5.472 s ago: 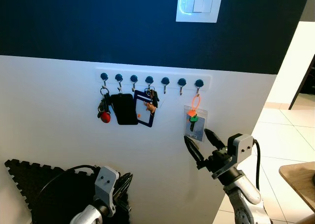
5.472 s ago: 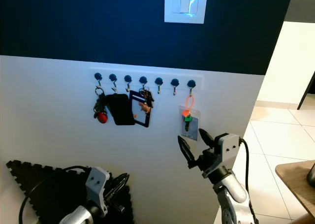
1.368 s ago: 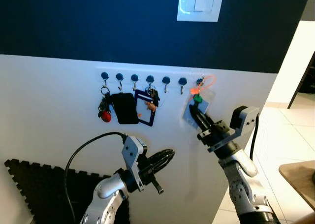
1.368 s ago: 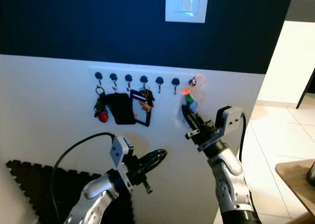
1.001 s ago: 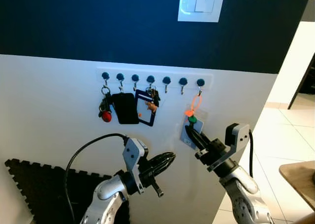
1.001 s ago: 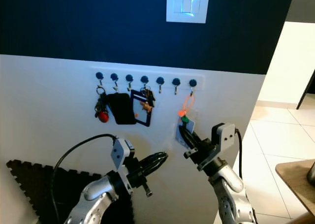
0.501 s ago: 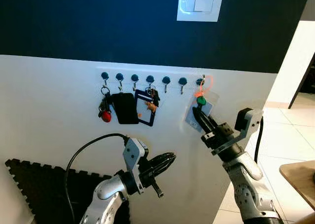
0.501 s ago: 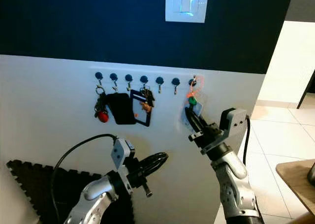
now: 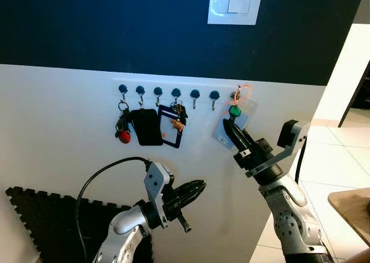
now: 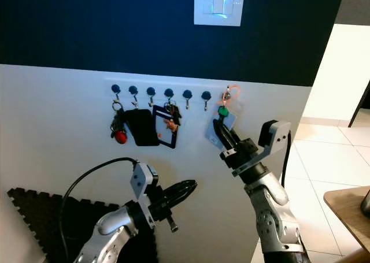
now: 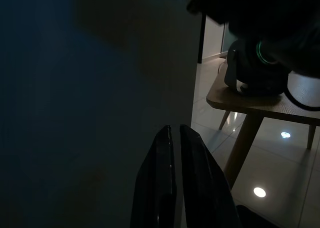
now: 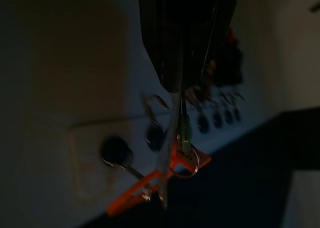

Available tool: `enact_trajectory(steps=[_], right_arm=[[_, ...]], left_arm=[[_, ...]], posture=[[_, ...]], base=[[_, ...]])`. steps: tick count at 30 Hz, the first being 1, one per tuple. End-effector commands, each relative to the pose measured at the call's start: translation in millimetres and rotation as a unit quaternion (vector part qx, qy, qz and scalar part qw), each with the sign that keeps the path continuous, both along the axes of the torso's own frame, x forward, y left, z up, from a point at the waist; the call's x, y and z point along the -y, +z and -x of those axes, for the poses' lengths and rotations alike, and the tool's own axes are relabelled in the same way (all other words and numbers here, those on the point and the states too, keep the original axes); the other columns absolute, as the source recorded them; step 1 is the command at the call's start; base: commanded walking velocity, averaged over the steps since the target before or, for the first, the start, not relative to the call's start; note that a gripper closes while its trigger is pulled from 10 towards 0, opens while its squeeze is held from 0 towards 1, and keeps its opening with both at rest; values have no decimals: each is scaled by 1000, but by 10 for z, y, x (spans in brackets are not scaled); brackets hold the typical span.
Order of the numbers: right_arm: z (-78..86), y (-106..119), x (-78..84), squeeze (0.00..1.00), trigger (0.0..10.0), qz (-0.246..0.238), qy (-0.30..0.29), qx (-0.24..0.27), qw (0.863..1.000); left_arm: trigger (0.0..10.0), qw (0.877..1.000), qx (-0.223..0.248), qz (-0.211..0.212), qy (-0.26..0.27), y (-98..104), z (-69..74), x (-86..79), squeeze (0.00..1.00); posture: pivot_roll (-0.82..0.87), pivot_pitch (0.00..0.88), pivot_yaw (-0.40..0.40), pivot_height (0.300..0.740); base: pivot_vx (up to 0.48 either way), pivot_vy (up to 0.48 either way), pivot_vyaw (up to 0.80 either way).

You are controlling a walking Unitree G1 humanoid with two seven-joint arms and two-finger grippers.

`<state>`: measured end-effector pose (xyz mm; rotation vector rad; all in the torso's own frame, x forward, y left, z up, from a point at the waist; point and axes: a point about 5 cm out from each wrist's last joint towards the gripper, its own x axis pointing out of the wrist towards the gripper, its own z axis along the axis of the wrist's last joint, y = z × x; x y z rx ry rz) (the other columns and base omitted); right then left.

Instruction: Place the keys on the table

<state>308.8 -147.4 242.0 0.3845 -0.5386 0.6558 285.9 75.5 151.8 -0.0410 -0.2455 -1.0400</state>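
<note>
The left gripper (image 9: 193, 189) waits low, fingers pressed together and empty. Rightward, the right gripper (image 9: 230, 129) pinches the keys (image 9: 231, 124) (light, floppy, likely to swing) by their card, orange loop (image 9: 243, 92) at the last hook

The keys (image 9: 234, 110) are hanging at the rightmost hook (image 9: 237, 94) of the wall rack, at the right end of the row. The bunch is showing a green-headed key, an orange loop (image 9: 244, 92) and a clear plastic tag (image 9: 224, 131). The loop is being lifted up and is bunching around the hook, and the tag is tilting away from the wall. The right hand (image 9: 231, 134) is pinching the tag from below, its fingers closed on it.
</note>
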Motion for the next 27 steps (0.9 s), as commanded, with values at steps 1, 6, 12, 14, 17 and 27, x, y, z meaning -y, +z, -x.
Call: enact_trajectory(steps=[1,6,12,14,17,27], right_arm=[[39,69,-20,0,10000,-19,25,2,1000],[30,10,-48,0,10000,-23,58,-45,997],[-13,-88,-42,0,10000,-53,69,-111,990],[-23,-108,-37,0,10000,-59,70,-123,988],[-64,-104,31,0,10000,-94,50,-136,985],[34,119,28,0,10000,-175,138,-112,968]], left_arm=[[10000,1000,4,-19,-6,3,4,-16,0],[10000,1000,3,-21,-10,2,5,-2,0],[10000,1000,-2,-25,-16,-16,24,5,0],[10000,1000,-2,-25,-17,-20,28,7,0],[10000,999,-4,-26,-19,-26,35,9,0],[10000,999,-6,-27,-22,-29,42,6,0]], posture=[[36,6,13,740],[35,6,14,740],[35,9,14,740],[35,9,14,740],[36,11,14,740],[36,12,15,740]], base=[[0,0,0],[0,0,0],[0,0,0],[0,0,0],[0,0,0],[0,0,0]])
